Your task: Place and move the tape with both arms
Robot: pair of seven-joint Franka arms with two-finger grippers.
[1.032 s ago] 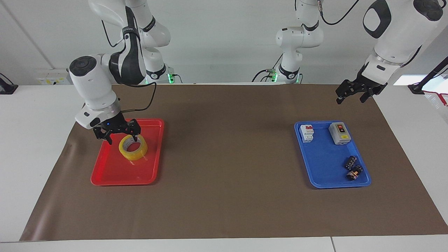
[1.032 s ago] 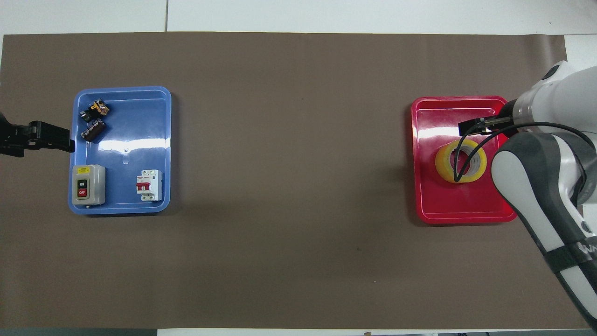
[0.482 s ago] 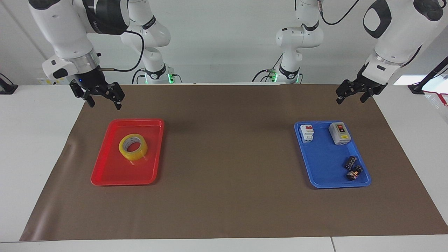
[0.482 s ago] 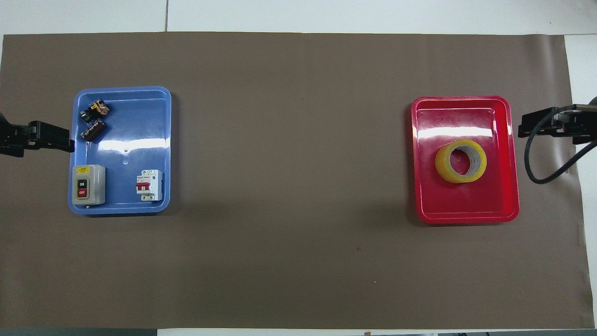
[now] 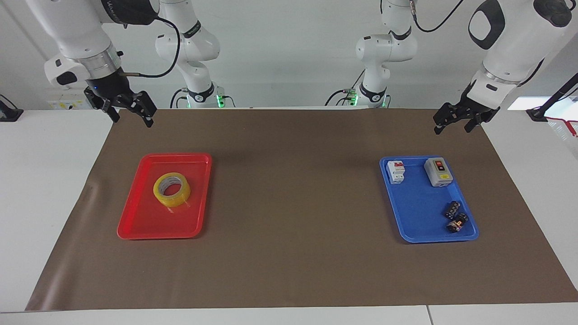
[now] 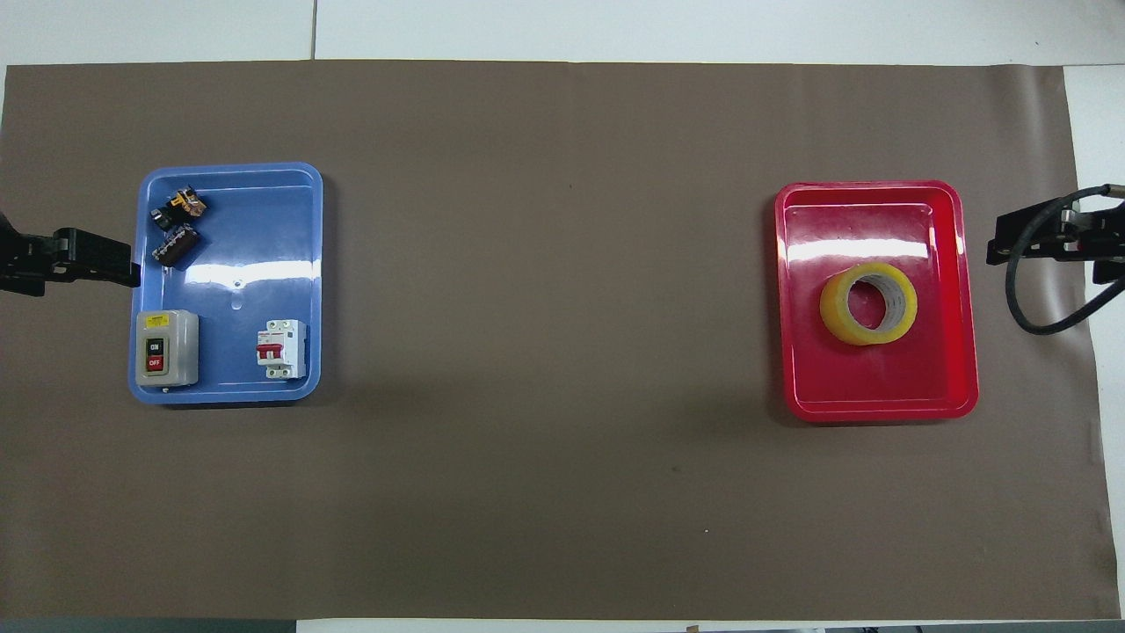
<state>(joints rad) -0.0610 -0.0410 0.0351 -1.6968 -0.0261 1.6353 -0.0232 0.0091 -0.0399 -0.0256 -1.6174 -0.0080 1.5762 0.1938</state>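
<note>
While lying flat in red tray (image 5: pixel 149 221), tape (image 5: pixel 171 190) hole faces up.

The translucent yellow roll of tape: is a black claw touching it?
Apart. The facing view shows the right gripper raised clear of the tape lying in the red tray.

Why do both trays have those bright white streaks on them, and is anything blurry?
Overhead view: lamp glare streaks the blue tray and the red tray, farther from the robots than the tape. Facing view: almost no glare, soft shadows beside the trays. Nothing looks blurred in either view.
</note>
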